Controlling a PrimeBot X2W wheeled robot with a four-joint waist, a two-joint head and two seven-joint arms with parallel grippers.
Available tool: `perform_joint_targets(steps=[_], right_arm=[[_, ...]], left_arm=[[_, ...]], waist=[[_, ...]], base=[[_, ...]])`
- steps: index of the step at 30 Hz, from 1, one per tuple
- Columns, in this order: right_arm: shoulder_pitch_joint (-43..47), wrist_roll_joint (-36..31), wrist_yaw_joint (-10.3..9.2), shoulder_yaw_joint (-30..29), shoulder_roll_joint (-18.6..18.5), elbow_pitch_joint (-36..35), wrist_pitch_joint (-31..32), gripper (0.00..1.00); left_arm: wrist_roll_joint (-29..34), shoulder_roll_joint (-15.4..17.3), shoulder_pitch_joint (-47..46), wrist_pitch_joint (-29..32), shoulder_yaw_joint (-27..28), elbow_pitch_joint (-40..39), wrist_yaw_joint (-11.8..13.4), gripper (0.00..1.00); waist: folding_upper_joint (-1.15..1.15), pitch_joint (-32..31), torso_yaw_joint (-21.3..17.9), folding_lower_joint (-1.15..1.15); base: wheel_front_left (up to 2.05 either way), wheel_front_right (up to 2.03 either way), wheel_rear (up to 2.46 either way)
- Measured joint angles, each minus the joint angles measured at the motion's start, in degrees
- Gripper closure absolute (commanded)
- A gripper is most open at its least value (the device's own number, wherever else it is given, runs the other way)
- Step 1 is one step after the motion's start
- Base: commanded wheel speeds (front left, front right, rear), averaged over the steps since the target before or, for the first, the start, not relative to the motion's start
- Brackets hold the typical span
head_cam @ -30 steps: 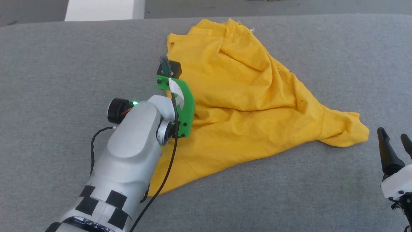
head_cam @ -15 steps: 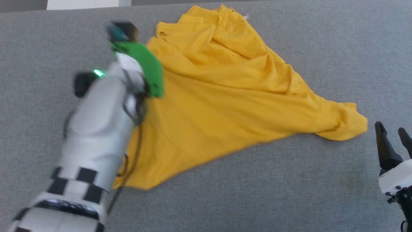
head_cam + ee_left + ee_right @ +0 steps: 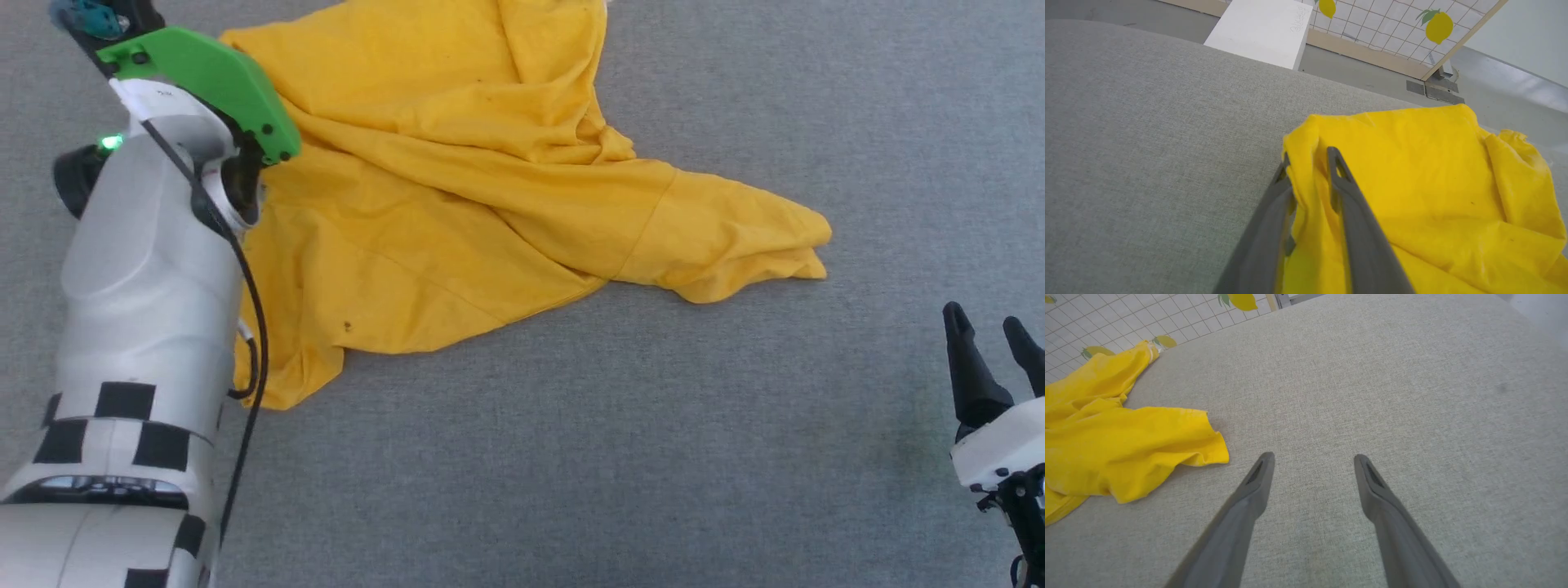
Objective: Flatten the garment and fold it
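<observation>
Two fingers of my left gripper (image 3: pixel 1308 157) stand narrow, pinched on a raised fold at the left edge of the garment (image 3: pixel 457 188). In the left wrist view the yellow cloth bunches up between them and spills over the left-hand finger's tip. My left arm (image 3: pixel 147 269) reaches far along the left side, and its green bracket (image 3: pixel 204 69) sits over the shirt's far left part.

The garment lies crumpled on the grey cloth-covered table (image 3: pixel 653 449), spread across the far left and middle. Its plain yellow side is up, and long creases run from the far left toward the right. One sleeve (image 3: pixel 735 233) points right and lies flat on the table. A near-left corner (image 3: pixel 286 384) reaches toward me beside my forearm.

My right gripper (image 3: pixel 982 322) is at the near right, well apart from the shirt. Its fingers are spread wide over bare table, as the right wrist view shows, and the sleeve end lies off to their left.

Beyond the far edge of the table, the left wrist view shows a white box (image 3: pixel 1261 28) and a tiled wall (image 3: pixel 1392 24) with lemon prints.
</observation>
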Motion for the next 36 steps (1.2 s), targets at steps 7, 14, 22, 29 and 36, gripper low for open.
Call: perform_joint_targets(steps=[7,14,22,29,36], right_arm=[[-0.03,-1.24,0.0,1.34,-0.01,0.21,1.4,0.0],[0.12,-2.71,0.0,3.16,0.02,1.99,3.98,0.0],[-0.12,-4.26,0.0,4.1,0.04,4.97,7.75,0.0],[-8.64,-12.15,0.0,3.76,-0.01,9.2,15.51,0.0],[-18.15,-19.29,0.01,8.88,-3.35,15.53,24.55,0.0]], left_arm=[[-2.41,-0.52,4.43,-10.69,1.89,-5.84,-5.12,0.0],[-2.19,0.93,21.0,-27.28,4.99,-18.53,-6.88,0.0],[0.42,-1.38,44.48,-28.91,8.0,-34.4,-3.23,0.0],[2.32,-3.92,50.38,-28.92,6.77,-40.1,-1.62,0.0],[2.33,-4.65,50.3,-27.98,4.89,-41.09,-1.59,0.0]], waist=[[0.0,-3.19,1.81,-0.01],[0.0,-8.03,3.58,-0.01],[0.0,-11.92,5.71,-0.01],[0.0,-11.37,7.19,-0.01],[0.0,-8.69,8.62,-0.01]], base=[[0.0,0.0,0.0],[0.0,0.0,0.0],[0.0,0.0,0.0],[0.0,0.0,0.0],[0.0,0.0,0.0]])
